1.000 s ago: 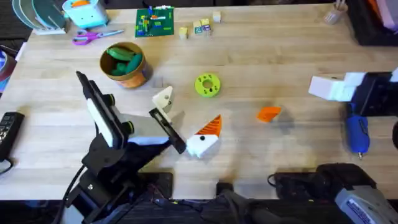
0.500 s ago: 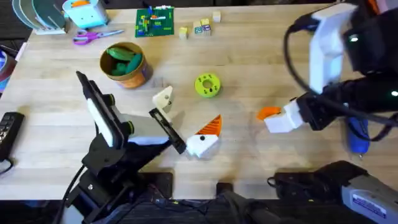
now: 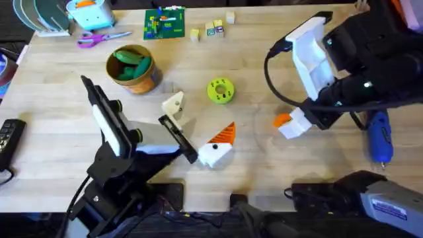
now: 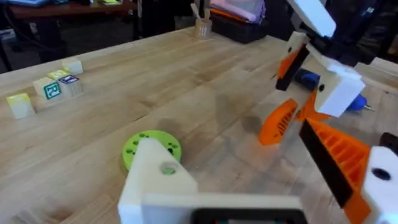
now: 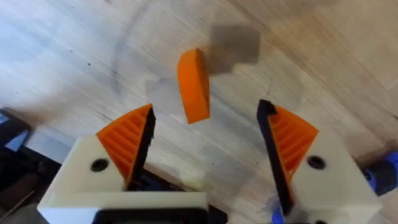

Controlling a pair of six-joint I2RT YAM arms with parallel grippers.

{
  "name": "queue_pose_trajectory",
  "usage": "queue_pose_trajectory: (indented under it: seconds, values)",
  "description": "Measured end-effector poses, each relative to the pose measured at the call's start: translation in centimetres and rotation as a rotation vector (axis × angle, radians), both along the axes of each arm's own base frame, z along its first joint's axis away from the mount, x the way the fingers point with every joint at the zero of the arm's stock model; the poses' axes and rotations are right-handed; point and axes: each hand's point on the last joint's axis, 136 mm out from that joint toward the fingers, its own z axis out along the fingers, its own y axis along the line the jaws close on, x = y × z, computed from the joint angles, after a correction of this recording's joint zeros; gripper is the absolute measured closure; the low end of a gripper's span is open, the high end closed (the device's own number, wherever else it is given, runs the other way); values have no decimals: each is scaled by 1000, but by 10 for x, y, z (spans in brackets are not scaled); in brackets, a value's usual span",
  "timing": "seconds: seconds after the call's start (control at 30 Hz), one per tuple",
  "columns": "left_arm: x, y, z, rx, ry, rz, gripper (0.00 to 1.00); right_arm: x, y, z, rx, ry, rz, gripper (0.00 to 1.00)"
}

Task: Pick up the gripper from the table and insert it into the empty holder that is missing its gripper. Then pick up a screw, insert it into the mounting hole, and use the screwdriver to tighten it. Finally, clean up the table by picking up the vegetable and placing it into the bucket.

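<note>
Here, one loose orange gripper (image 5: 193, 86) on the counter (image 3: 264, 59).
Its long axis runs top-to-bottom, between the right tool's (image 5: 208, 149) wide-open, empty fingers.

In the overhead view the right gripper (image 3: 289, 123) covers most of the loose orange gripper (image 3: 282, 119), so only a small orange edge shows, and the contact between them cannot be told. The left arm hides part of the white holder (image 3: 174, 106). In the right wrist view the blue screwdriver (image 5: 380, 176) is cut by the picture's edge. In the left wrist view the markings on the small wooden blocks (image 4: 43, 90) can be made out.
</note>
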Motion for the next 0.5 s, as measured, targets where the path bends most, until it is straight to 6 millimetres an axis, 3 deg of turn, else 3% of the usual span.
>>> queue_pose_trajectory:
  seconds: [0.5]
  values:
    - [0,0,0,0,0,0,1,6,3,-19,-60,47,80,292]
